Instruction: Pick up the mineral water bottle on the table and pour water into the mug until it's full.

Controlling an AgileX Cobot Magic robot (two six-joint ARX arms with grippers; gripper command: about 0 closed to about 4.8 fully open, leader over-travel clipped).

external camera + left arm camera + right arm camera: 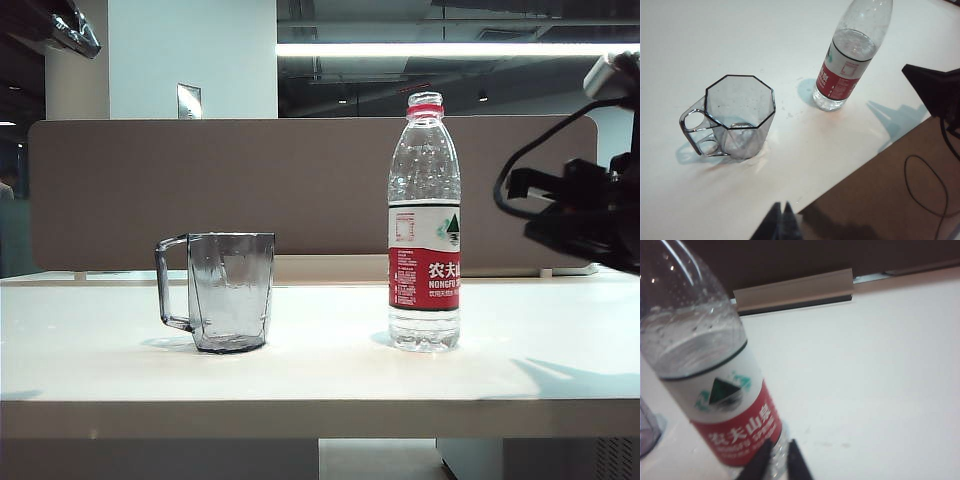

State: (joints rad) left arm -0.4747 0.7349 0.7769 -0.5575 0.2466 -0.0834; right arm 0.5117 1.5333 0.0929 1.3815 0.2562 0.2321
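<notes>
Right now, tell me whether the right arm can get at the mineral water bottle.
Probably yes. The right pincer hangs just off the mineral water bottle, its tips barely apart. Nothing stands between them; the mug sits well off on the other side. The tips look too narrow to take it yet.

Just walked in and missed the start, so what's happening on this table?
Nothing is held yet. The mineral water bottle stands upright on the table, apart from the mug, which holds little or no water. The right gripper is near the bottle, jaws slightly apart. The left gripper, jaws together, hangs above the table near the mug.
</notes>
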